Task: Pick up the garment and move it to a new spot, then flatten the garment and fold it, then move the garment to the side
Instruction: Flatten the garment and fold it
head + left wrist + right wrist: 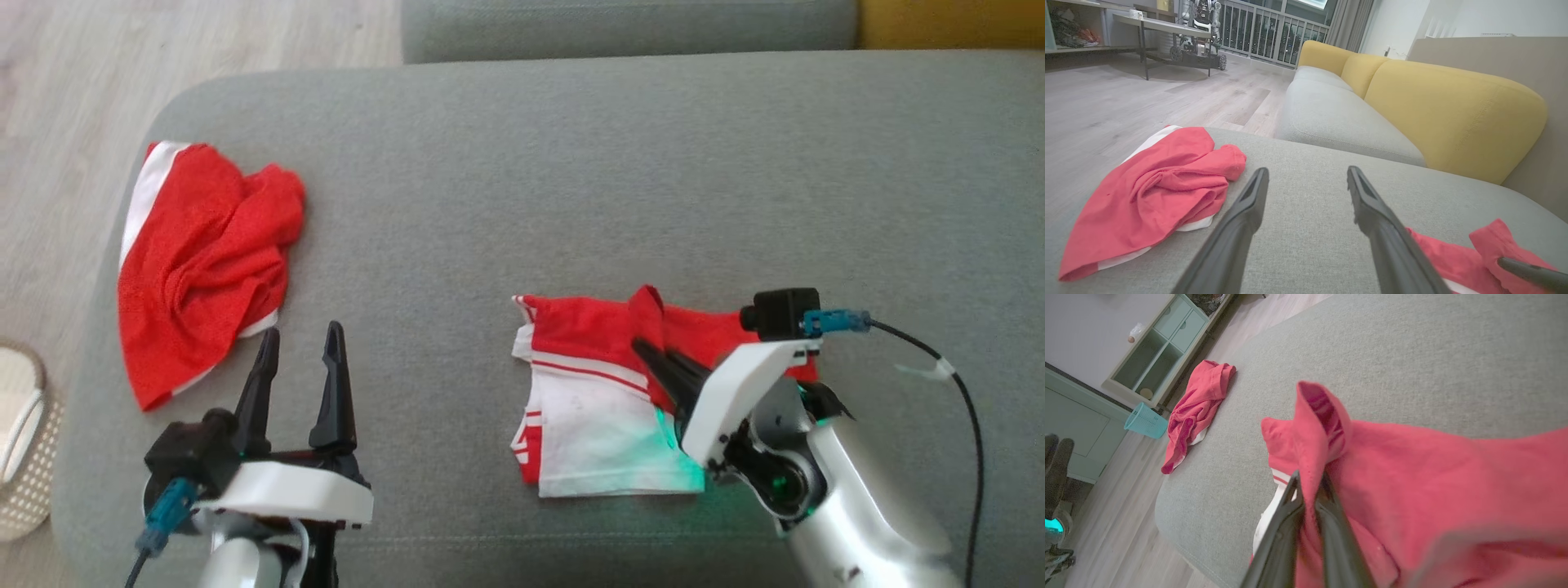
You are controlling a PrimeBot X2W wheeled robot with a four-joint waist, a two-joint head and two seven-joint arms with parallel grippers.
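A red and white garment (pixel 588 408) lies partly folded on the grey sofa cushion (pixel 571 163), right of centre. My right gripper (pixel 647 349) is shut on a raised red fold of it; the right wrist view shows the fingers (pixel 1310 479) pinching that fold, with the garment (pixel 1412 477) spread below. My left gripper (pixel 300 339) stands open above bare cushion at the lower left, nothing between its fingers (pixel 1306 175). In the left wrist view the garment's red edge (pixel 1453 261) shows at the lower right.
A second, crumpled red garment (pixel 204 261) lies at the cushion's left end, beside my left gripper. A woven basket (pixel 20 441) stands on the floor past the left edge. The yellow backrest (pixel 1453 110) rises behind. A teal basket (pixel 1145 422) stands on the floor.
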